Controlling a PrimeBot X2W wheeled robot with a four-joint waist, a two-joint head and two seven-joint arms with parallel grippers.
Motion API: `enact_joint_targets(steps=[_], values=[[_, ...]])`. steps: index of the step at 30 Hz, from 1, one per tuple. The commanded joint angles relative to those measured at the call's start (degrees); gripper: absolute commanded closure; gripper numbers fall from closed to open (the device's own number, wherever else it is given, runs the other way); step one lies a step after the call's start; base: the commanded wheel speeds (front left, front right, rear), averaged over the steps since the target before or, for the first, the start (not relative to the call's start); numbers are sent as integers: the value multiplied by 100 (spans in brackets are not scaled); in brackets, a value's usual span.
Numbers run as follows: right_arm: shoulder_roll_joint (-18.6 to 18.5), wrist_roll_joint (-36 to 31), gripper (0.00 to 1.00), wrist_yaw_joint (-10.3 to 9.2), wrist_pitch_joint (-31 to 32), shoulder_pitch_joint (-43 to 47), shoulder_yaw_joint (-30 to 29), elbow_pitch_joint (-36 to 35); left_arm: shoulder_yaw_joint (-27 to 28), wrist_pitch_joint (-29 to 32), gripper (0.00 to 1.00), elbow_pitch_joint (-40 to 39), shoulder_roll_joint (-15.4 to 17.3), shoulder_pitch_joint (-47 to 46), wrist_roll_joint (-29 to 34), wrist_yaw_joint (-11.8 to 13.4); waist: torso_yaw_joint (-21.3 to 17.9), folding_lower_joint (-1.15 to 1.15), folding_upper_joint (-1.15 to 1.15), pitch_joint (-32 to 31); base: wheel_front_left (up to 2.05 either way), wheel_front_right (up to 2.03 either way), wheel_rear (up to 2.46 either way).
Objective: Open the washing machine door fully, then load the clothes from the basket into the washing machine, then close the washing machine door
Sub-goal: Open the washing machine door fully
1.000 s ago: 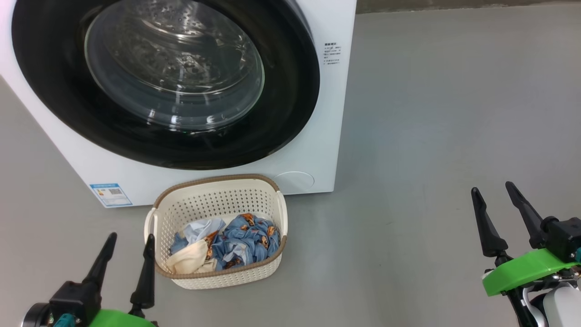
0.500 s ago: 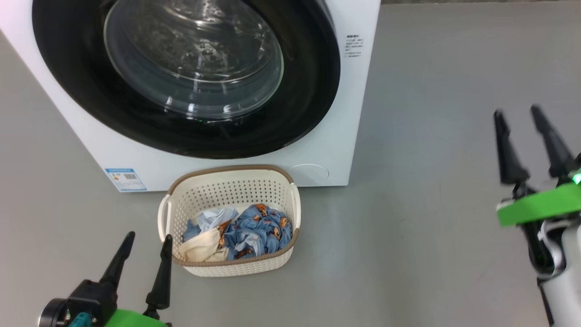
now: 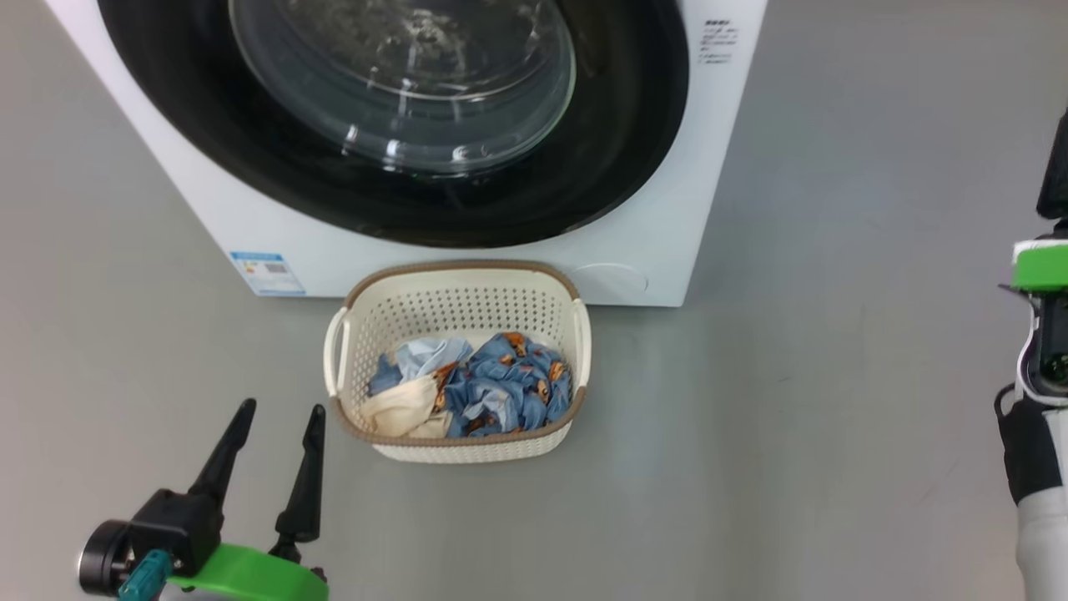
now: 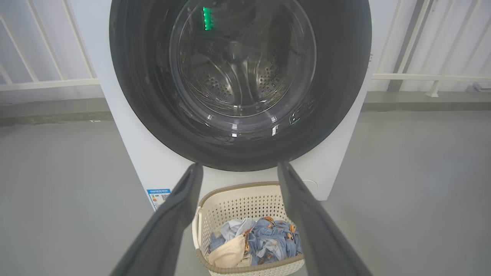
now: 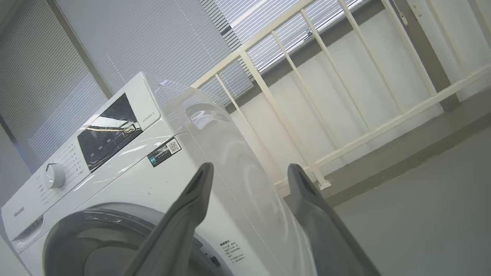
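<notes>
The washing machine (image 3: 209, 192) stands white at the top of the head view, and its door (image 3: 634, 150), black-rimmed with a glass bowl, lies shut against the front. Right before it on the floor sits the cream basket (image 3: 455, 313) holding the clothes (image 3: 501, 392): blue printed fabric, a cream piece and a pale blue piece. My left gripper (image 3: 282, 409) is open and empty, low and left of the basket. In its wrist view the left gripper (image 4: 239, 165) frames the basket (image 4: 238, 191), the clothes (image 4: 264, 239) and the door (image 4: 145, 96). My right gripper (image 5: 250, 166) is open and empty, raised beside the washing machine (image 5: 126, 180).
Grey floor (image 3: 834, 376) spreads wide to the right of the washer and basket. My right forearm (image 3: 1039, 401) stands at the head view's right edge. A white railing (image 5: 307, 88) and window blinds run behind the machine. A blue label (image 3: 267, 273) marks the washer's lower left corner.
The head camera has shifted, so washer and basket sit further right in the picture. My right arm has risen; its fingers have left the head view. The left gripper stays open.
</notes>
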Motion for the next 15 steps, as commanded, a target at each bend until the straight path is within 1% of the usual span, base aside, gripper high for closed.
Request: enact_joint_targets(steps=[1,3,4,9,15], values=[[68,237,0,9,99,-231,11,-43,165,-37,0,-135,80,-253,-82,-9,162,0,0,170,0,0,0],[181,601,76,9,221,-384,-198,123,149,-37,0,-136,73,-294,-85,-9,214,0,0,245,0,0,0],[234,775,100,9,292,-462,-301,209,138,-37,0,-137,69,-312,-86,-9,240,0,0,278,0,0,0],[422,1411,100,9,695,-864,-736,661,145,-37,0,-109,18,-396,-116,-9,357,0,0,439,0,0,0],[522,1801,100,9,1320,-1393,-1074,1302,142,-37,0,-116,-37,-522,-139,-9,473,0,0,614,0,0,0]])
